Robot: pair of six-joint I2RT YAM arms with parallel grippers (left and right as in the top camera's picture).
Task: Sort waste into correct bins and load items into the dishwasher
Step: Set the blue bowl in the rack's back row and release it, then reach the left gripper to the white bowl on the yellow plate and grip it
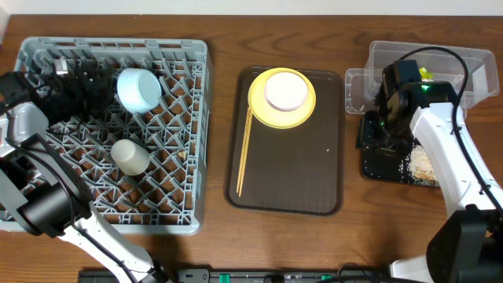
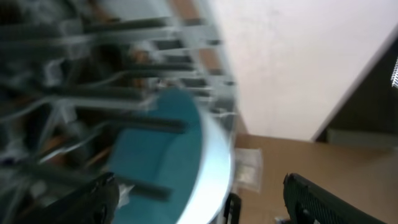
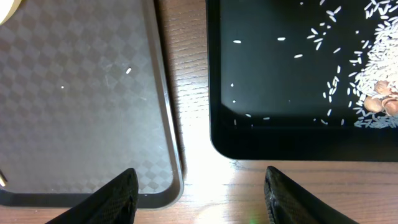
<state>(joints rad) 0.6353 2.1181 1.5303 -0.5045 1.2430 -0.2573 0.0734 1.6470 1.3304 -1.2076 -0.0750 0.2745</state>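
Grey square plastic dish rack [image 1: 110,196] at left already holds the light blue bowl [image 1: 139,88], tilted near its far side, and the small white cup [image 1: 130,156] closer to the middle. Crumpled green-and-yellow wrapper [image 1: 425,75] sits in the clear rectangular plastic tub [image 1: 471,59] at far right. Loose white rice grains [image 3: 373,68] lie in the shallow black rectangular tray [image 3: 280,134], so the waste looks sorted. Left to load, as I judge it: the white bowl [image 1: 286,90] resting on the round yellow plate [image 1: 259,114], and the thin wooden chopsticks [image 1: 244,153] just left of them, all on the brown serving tray [image 1: 299,181] in the centre. Left gripper [image 2: 199,186] is at the rack's far left beside the blue bowl, fingers spread wide, holding nothing. Right gripper [image 3: 199,186] hangs over the strip of wooden table [image 3: 193,93] between brown tray and black tray, fingers apart, empty. Next move is probably a reach to the white bowl, taking it by the rim. Left wrist view is badly blurred and the pegs are hard to read. Overhead, the right arm covers part of the black tray and tub, and the wrapper is mostly hidden.
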